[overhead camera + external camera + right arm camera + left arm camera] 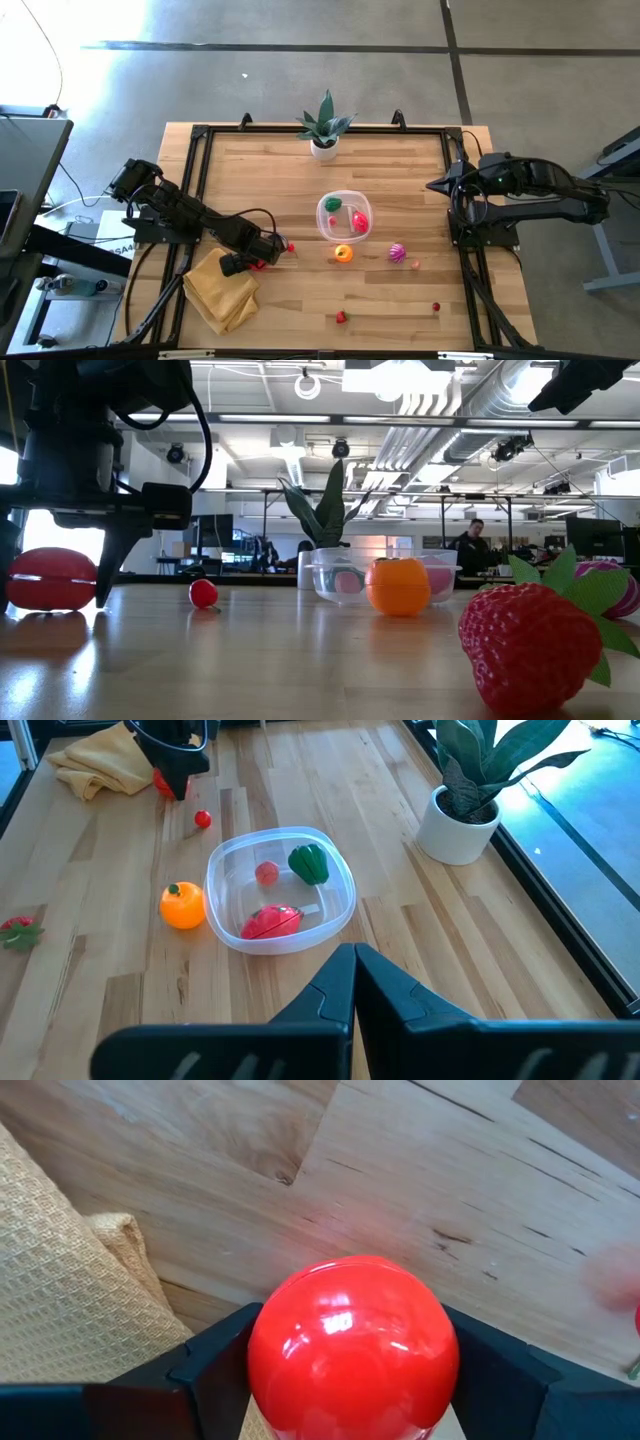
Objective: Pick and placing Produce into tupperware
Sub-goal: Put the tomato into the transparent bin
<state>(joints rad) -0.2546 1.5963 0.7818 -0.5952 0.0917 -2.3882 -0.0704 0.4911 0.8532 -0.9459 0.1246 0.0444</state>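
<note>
Tupperware (333,209): clear tub with whitish rim, near the middle of the wooden counter (400,180). Contents: one green piece (310,864), one small red round piece (266,873), one larger red piece (270,921).

Produce outside the tub:
- Orange-yellow fruit (343,254), just beside the tub on its near side.
- Magenta piece (397,252), near the orange fruit, toward the right arm's side.
- Small pinkish piece (415,264), just beside the magenta one.
- Strawberry with green leaves (530,645), toward the near edge of the counter.
- Small red piece (436,307), also near that edge, apart from the strawberry.
- Small red round piece (203,593), lying on the counter just beside the left gripper.
- Glossy red ball-shaped piece (352,1348), between the left jaws.

Left gripper (256,264): low over the counter beside the yellow cloth (220,290); jaws clamped on the glossy red piece, one finger on each side.

Right gripper (437,185): raised over the right edge of the counter, well apart from the tub; jaws together, holding nothing.

Potted plant (324,130): white pot, at the far edge, behind the tub.
</note>
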